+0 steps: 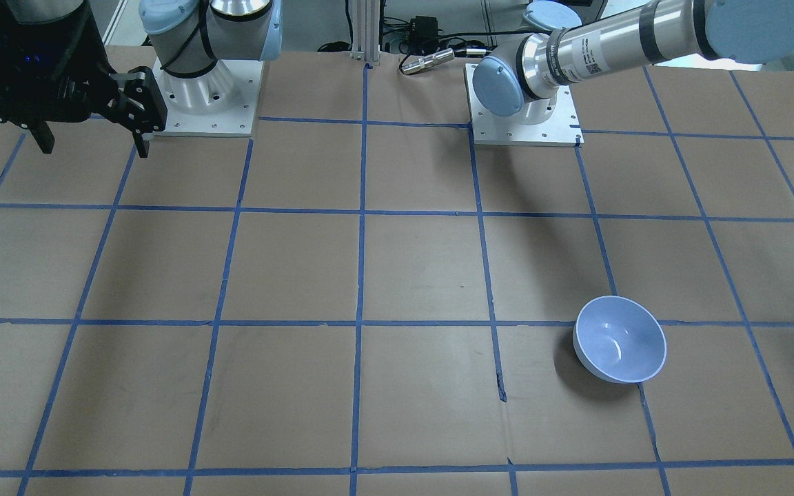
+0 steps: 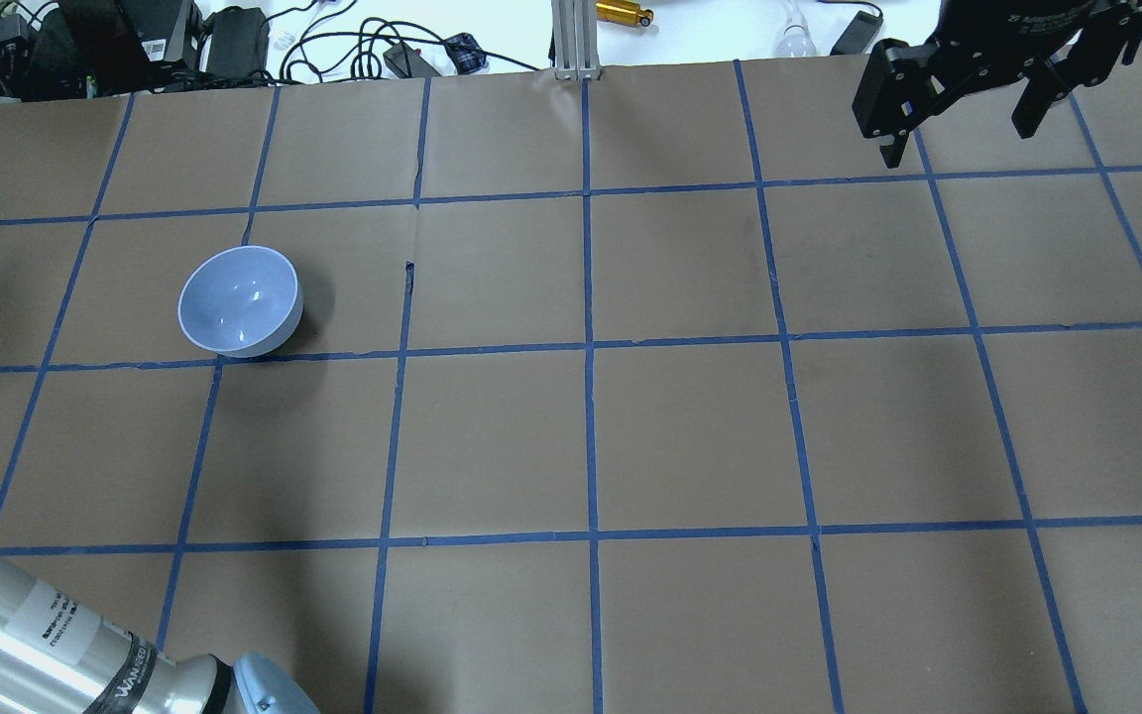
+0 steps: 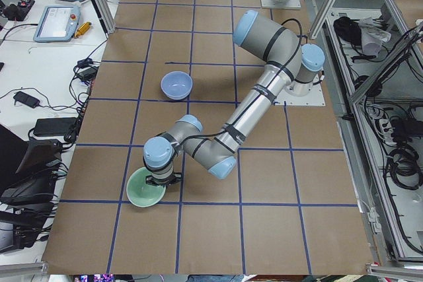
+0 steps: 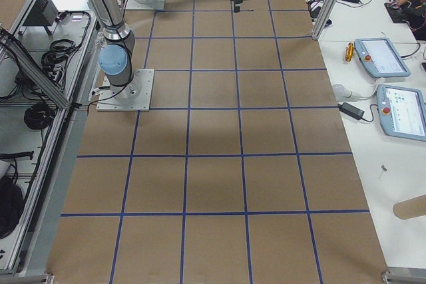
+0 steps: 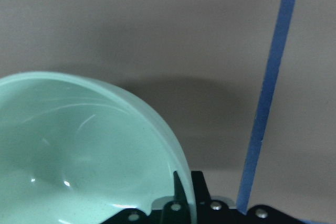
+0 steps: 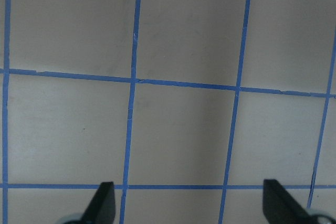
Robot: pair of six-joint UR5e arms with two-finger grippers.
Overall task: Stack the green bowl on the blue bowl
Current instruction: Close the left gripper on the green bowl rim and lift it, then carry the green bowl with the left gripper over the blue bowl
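The green bowl (image 5: 79, 156) is pale mint and fills the lower left of the left wrist view. My left gripper (image 5: 188, 182) has one finger inside and one outside its rim, shut on it. In the exterior left view the bowl (image 3: 144, 193) is near the table's near end, under the left gripper (image 3: 160, 179). The blue bowl (image 2: 239, 300) stands upright and empty on the table, about one grid square away (image 3: 176, 85). My right gripper (image 2: 958, 144) is open and empty, high over the right side of the table, far from both bowls.
The table (image 2: 591, 436) is brown paper with a blue tape grid. Cables and devices (image 2: 165, 40) lie beyond its far edge. The arm bases (image 1: 524, 124) stand on white plates at the robot's side. A small tear in the tape (image 2: 409, 268) lies right of the blue bowl.
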